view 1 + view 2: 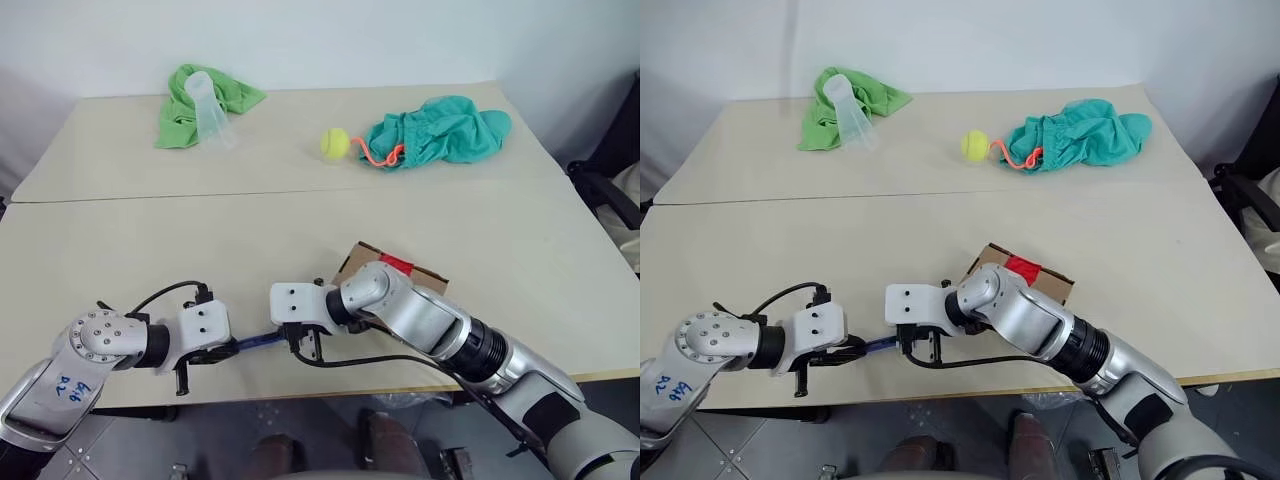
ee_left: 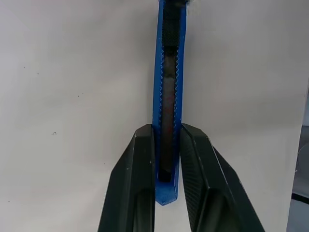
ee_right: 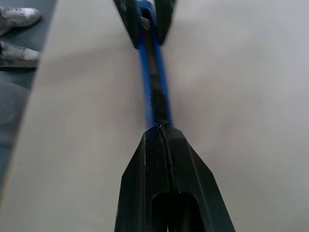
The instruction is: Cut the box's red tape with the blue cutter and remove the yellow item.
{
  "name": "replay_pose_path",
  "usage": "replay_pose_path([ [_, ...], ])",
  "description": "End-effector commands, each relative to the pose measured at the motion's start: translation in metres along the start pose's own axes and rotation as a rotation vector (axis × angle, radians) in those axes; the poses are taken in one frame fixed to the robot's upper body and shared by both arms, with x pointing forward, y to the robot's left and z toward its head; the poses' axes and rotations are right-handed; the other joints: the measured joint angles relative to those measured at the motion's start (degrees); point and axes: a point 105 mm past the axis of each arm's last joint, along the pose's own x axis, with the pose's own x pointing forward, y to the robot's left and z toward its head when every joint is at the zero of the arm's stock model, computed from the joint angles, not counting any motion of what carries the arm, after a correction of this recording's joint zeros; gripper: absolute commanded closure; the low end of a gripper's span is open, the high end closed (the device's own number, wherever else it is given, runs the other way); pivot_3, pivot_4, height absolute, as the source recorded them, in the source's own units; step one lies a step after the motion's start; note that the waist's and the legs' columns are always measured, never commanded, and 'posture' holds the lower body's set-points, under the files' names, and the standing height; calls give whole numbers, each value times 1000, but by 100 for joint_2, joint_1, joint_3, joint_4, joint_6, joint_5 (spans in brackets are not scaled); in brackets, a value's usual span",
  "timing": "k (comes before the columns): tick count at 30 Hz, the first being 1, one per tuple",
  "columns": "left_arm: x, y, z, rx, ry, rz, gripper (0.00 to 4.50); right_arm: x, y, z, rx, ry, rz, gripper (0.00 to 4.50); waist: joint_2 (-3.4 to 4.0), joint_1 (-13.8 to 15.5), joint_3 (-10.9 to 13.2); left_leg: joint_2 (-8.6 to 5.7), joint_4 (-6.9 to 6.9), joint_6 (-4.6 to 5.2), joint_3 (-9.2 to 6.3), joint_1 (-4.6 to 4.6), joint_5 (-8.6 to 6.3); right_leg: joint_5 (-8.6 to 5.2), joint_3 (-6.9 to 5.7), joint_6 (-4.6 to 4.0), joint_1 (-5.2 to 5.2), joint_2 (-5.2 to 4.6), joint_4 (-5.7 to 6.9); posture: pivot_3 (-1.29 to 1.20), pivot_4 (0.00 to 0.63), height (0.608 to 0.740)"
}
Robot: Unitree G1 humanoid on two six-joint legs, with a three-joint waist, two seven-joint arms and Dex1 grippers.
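Silver-white arms, black cables, black claws (image 1: 212, 352)

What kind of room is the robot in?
Probably a robot practice room: two plain tables pushed together against a bare wall, with test things laid out, a box, a tennis ball, and cloths.

A robot test room: two plain tables (image 1: 300, 230) pushed together against a bare white wall (image 1: 320, 40).

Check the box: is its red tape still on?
On. The red tape lies across the box top, though the right arm hides much of the box, so whether it is cut cannot be told.
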Motion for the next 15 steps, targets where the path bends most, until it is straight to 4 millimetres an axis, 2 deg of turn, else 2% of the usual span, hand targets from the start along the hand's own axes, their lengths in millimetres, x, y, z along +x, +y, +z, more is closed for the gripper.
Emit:
replay_pose_path([
  [1, 20, -31, -20, -81, 76, -147, 4089, -2, -4, 9, -41, -24, -18, 4500, 0, 4, 0, 0, 0, 0, 0, 0, 0, 0, -1, 0, 0, 0, 0, 0, 150, 740],
  [15, 21, -25, -18, -88, 88, -132, 4089, -2, 5, 5, -57, -17, 18, 4500, 2, 14, -2, 0, 4, -1, 0, 3, 2, -1, 0, -1, 2, -1, 7, 0, 150, 740],
])
